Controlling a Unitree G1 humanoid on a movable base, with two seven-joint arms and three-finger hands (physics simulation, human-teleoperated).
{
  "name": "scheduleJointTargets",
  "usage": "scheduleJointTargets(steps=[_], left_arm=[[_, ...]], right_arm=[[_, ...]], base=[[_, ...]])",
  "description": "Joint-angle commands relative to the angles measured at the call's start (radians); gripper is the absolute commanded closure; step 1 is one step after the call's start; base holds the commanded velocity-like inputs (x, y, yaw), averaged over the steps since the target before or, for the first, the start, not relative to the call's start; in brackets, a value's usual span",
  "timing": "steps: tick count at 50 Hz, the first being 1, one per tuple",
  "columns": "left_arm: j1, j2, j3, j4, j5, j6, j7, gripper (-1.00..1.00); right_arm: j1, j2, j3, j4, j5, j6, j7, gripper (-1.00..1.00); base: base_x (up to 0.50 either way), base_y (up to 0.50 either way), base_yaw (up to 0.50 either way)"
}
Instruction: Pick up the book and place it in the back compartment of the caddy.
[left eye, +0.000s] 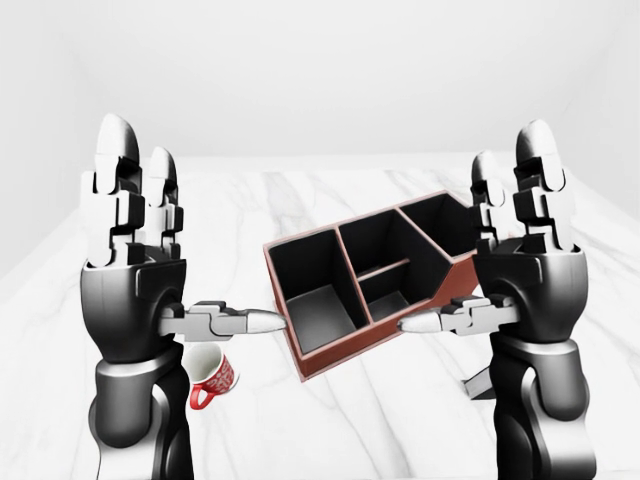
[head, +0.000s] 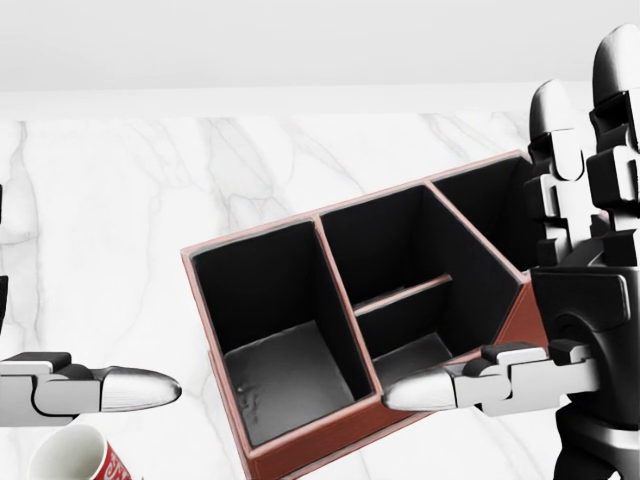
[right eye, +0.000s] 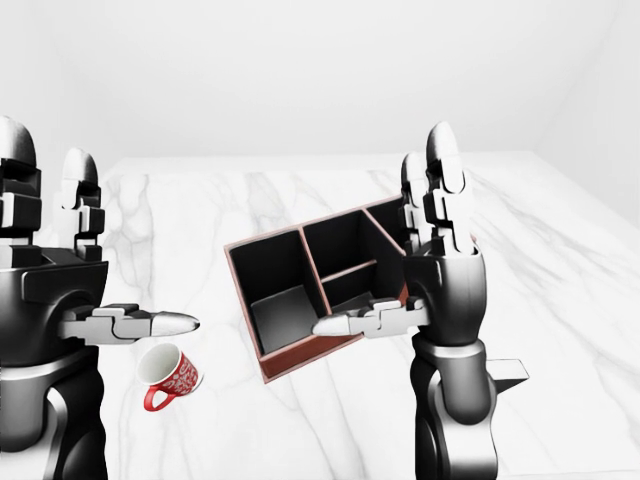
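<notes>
The caddy (left eye: 330, 345) is red-brown with black insides and stands askew on the white marble table (left eye: 330, 430), in the middle of the views. It has a large compartment at the left, two small middle ones and one at the upper right (head: 485, 215). My left hand (left eye: 195, 255) is open at the caddy's left, fingers upright and thumb pointing at it. My right hand (left eye: 460, 240) is open at the caddy's right and hides that corner. A dark flat wedge (right eye: 508, 372) pokes out behind my right forearm; I cannot tell whether it is the book.
A red and white mug (right eye: 168, 375) lies on its side below my left thumb, to the lower left of the caddy. The marble top runs up to a white wall (left eye: 330, 80) at the top of the views.
</notes>
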Motion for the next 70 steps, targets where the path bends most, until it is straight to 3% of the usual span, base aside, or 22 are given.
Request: scheduleJointTargets(steps=[1,27,49,70], left_arm=[[-0.004,0.001,0.001,-0.008,-0.001,0.0,-0.001,-1.0],[-0.016,0.006,0.014,-0.013,-0.01,0.0,0.002,-1.0],[-0.007,0.003,0.009,-0.023,-0.008,0.0,0.003,-1.0],[-0.012,0.004,0.008,-0.006,-0.007,0.0,0.001,-1.0]], right_arm=[[-0.019,-0.007,-0.001,-0.008,-0.019,0.0,0.002,-1.0],[-0.131,-0.107,-0.102,-0.089,-0.252,0.0,0.123,-1.0],[-0.108,-0.148,-0.095,-0.155,-0.502,0.0,0.351,-1.0],[-0.143,-0.206,-0.158,-0.203,-0.645,0.0,0.553,-1.0]], base=[[0.0,0.0,0.0],[0.0,0.0,0.0],[0.0,0.0,0.0],[0.0,0.0,0.0]])
